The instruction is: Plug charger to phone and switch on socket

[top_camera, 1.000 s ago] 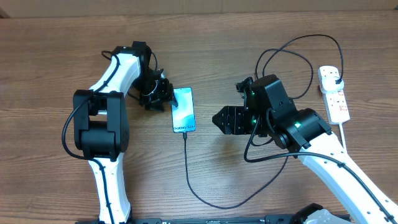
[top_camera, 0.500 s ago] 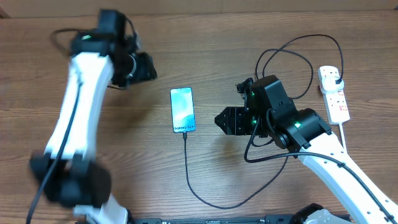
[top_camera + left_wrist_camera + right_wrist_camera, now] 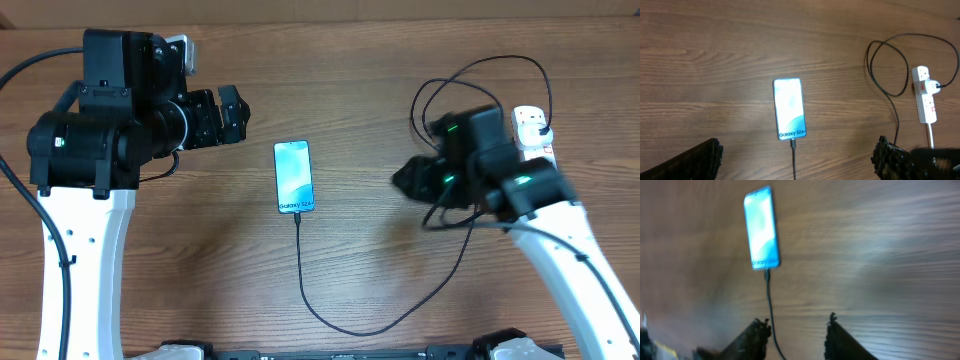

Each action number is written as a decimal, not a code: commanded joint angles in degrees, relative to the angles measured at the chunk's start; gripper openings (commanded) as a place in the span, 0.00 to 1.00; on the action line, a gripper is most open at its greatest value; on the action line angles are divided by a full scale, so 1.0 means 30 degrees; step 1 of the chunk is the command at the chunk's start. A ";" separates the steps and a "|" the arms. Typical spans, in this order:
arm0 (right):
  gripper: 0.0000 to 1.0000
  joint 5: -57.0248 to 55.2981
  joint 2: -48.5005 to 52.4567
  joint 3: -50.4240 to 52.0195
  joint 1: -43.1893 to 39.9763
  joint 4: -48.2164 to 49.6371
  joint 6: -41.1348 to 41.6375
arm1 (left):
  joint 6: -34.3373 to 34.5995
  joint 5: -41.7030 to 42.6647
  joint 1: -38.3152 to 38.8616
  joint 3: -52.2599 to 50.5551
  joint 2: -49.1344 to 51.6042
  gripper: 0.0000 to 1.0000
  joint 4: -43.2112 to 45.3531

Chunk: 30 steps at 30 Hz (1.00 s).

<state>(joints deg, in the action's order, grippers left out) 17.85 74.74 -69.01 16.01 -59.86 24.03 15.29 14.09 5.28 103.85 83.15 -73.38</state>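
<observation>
The phone lies flat mid-table with its blue "Galaxy S24" screen up; it also shows in the left wrist view and the right wrist view. The black charger cable is plugged into the phone's near end, loops across the table and ends in a white plug in the white socket strip at the right. My left gripper is open and empty, raised up and left of the phone. My right gripper is open and empty, between phone and socket.
The socket strip's thick white cord runs toward the front right. Loose cable loops lie left of the strip. The strip and loops also show in the left wrist view.
My left arm has pulled away from the phone, up and to the left. My right arm has swung right, toward the socket strip. The phone stays in place with the cable in it.
</observation>
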 commanded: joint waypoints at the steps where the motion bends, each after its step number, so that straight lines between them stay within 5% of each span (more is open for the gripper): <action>1: 0.32 -0.0073 -0.0488 -0.1508 -0.2688 -0.0882 -0.0619 | 0.0051 -0.0284 0.0051 -0.0066 0.0029 1.00 -0.0036; 8: 0.04 0.1377 -0.0481 -0.1996 -0.8969 -0.0882 -0.1792 | 0.0051 -0.0328 0.0029 -0.0066 0.0029 0.99 -0.0036; 18: 0.04 0.6907 0.0947 -0.1982 -1.7646 0.2958 -0.2011 | 0.0058 -0.0342 0.0036 -0.0066 0.0029 1.00 -0.0036; 30: 0.04 0.8459 0.5945 -0.1982 -2.0072 0.7388 0.0488 | 0.0058 -0.0342 0.0036 -0.0066 0.0029 0.99 -0.0036</action>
<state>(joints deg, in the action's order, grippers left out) 40.88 89.38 -73.71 -43.59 -39.00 23.55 15.29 13.63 5.28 103.85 83.15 -73.56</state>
